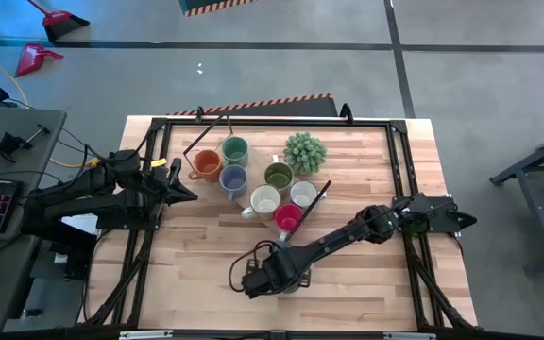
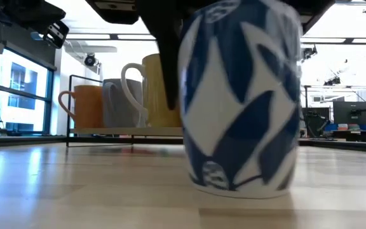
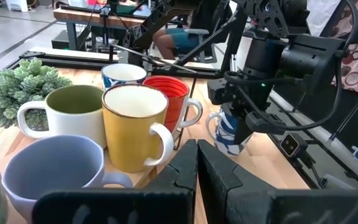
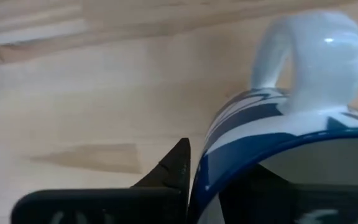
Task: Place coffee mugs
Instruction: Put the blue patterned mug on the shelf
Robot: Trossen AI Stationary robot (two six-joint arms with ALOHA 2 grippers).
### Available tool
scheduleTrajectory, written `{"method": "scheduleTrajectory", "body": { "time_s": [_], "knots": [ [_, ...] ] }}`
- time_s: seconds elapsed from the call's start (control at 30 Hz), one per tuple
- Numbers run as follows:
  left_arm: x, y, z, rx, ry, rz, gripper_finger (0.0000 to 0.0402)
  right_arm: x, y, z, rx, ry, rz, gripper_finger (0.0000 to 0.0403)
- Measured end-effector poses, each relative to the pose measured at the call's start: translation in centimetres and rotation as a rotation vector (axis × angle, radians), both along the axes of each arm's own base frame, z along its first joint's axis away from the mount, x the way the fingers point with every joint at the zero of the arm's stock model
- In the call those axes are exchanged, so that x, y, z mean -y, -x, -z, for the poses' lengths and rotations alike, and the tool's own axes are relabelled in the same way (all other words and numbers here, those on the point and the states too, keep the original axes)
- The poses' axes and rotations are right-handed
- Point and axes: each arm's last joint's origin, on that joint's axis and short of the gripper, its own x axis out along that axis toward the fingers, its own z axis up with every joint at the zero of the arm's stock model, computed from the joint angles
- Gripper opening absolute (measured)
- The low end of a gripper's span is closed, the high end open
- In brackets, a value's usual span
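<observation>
Gripping the rim of the blue-and-white mug [image 3: 229, 134], the right gripper [image 3: 244, 124] stood apparently directly above it, the closed left gripper [image 1: 185, 189] waiting well apart.

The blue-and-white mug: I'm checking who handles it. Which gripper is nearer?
Right. The right gripper is at the blue-and-white mug, one finger outside its wall. The left gripper waits at the table's left edge beside the orange mug.

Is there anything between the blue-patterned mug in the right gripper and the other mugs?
Nothing visible. The mug at the right gripper stands on bare table, apart from the group; the red mug is nearest.
</observation>
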Motion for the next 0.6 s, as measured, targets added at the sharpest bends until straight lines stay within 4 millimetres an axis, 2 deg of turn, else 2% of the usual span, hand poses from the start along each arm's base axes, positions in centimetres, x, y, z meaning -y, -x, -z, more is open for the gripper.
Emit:
{"method": "scheduleTrajectory", "body": {
  "time_s": [0.3, 0.6],
  "knots": [
    [0.0, 0.0, 0.0, 0.0, 0.0, 0.0, 0.0, -0.1, -0.3, -0.2, 0.047, 0.009, -0.02, 0.007],
    [0.0, 0.0, 0.2, -0.021, 0.006, 0.0, 0.0, 0.2, 0.6, -3.7, 0.135, 0.066, -0.048, 0.0076]
  ]
}}
